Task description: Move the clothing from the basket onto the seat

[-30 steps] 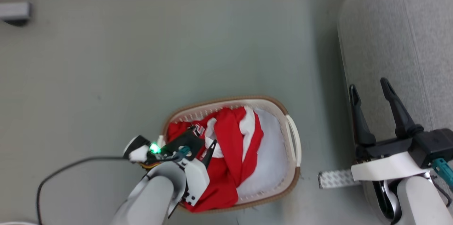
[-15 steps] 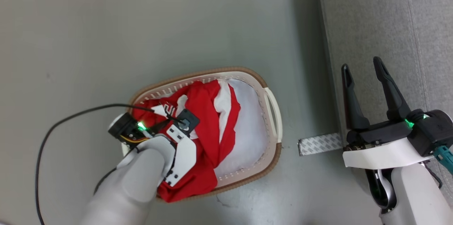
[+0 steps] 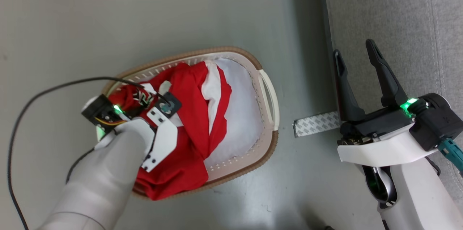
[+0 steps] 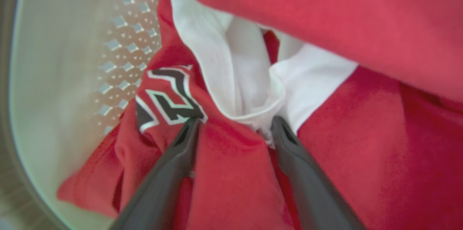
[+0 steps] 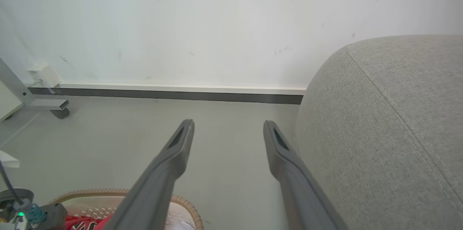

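Seat (image 3: 390,13): light grey, seamed, along the floor's right edge in the head view. Its rounded end shows in the right wrist view (image 5: 390,121).

Floor (image 3: 144,13): grey-green and carries the basket.

Basket (image 3: 231,50): on the floor just left of the seat, not touching it. One handle faces the seat.

Clothing (image 3: 195,114): in the basket. Bunched red fabric with white bands, heaped over the basket's left half and lapping its near rim.

Liner (image 3: 240,114): white, flat across the basket's right half, beside the clothing.

Right gripper (image 3: 353,47): fingers spread wide, released, nothing between them. It hovers at the seat's left edge, well apart from the basket.

Left gripper (image 4: 235,120): down in the basket's left end. Fingers apart, not clenched, tips against the clothing with a red fold between them. One tip is at a black-and-white print (image 4: 166,96), the other at white trim.

Strip (image 3: 314,125): patterned grey, flat on the floor between basket and seat.

Cable (image 3: 54,87): black, looping from the left wrist over the floor.
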Controlling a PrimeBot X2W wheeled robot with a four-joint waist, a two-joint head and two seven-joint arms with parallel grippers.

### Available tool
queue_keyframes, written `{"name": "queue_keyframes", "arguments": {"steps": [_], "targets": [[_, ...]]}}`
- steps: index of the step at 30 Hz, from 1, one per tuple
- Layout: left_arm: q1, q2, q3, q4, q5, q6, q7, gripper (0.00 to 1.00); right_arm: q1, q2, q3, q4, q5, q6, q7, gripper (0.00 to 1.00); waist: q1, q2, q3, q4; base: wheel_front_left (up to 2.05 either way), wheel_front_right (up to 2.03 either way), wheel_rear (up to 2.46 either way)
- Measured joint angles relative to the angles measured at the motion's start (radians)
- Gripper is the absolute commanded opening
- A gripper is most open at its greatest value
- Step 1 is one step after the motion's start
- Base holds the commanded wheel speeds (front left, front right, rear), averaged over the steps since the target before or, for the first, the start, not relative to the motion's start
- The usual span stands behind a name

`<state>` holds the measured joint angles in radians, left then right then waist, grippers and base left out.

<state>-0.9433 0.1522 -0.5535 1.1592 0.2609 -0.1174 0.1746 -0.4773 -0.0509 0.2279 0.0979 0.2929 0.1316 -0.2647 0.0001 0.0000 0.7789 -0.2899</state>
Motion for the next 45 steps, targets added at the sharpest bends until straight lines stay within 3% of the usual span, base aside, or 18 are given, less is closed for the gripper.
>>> {"name": "queue_keyframes", "arguments": {"steps": [1, 2, 3, 4, 12, 23, 36, 45], "targets": [[-0.006, 0.004, -0.002, 0.004, 0.000, 0.000, 0.000, 0.92, -0.003, 0.000, 0.004, -0.001, 0.003, 0.000, 0.000, 1.00, 0.0000, 0.0000, 0.009, -0.004, 0.00, 0.00, 0.00], [-0.012, 0.006, -0.002, 0.009, 0.000, 0.000, -0.001, 0.45, -0.008, 0.000, 0.007, -0.002, 0.007, 0.000, 0.000, 1.00, 0.0000, 0.0000, 0.017, -0.008, 0.00, 0.00, 0.00], [-0.016, 0.006, -0.004, 0.012, 0.000, 0.001, -0.007, 0.09, -0.012, 0.000, 0.009, -0.004, 0.009, 0.000, 0.000, 1.00, 0.0000, 0.0000, 0.024, -0.012, 0.00, 0.00, 0.00], [-0.018, 0.005, -0.006, 0.016, 0.000, 0.001, -0.010, 0.00, -0.012, 0.000, 0.009, -0.003, 0.010, 0.000, 0.000, 1.00, 0.0000, 0.0000, 0.029, -0.015, 0.00, 0.00, 0.00], [0.034, -0.063, 0.026, 0.023, -0.098, -0.006, -0.134, 0.00, 0.033, 0.001, -0.033, 0.038, -0.004, 0.000, 0.000, 1.00, 0.0000, 0.0000, -0.031, -0.003, 0.00, 0.00, 0.00], [0.209, -0.101, 0.048, -0.049, -0.283, -0.011, -0.318, 0.00, 0.174, 0.002, -0.157, 0.068, -0.057, 0.000, 0.000, 1.00, -0.0003, 0.0000, -0.308, 0.090, 0.00, 0.00, 0.00], [0.360, -0.103, 0.049, -0.253, -0.460, 0.004, -0.371, 0.00, 0.332, 0.002, -0.214, 0.088, -0.082, 0.000, 0.000, 1.00, -0.0005, 0.0000, -0.575, 0.218, 0.00, 0.00, 0.00], [0.436, -0.087, 0.097, -0.450, -0.543, 0.023, -0.360, 0.00, 0.409, -0.002, -0.214, 0.099, -0.089, 0.000, 0.000, 1.00, -0.0005, 0.0000, -0.726, 0.249, 0.00, 0.00, 0.00]]}}
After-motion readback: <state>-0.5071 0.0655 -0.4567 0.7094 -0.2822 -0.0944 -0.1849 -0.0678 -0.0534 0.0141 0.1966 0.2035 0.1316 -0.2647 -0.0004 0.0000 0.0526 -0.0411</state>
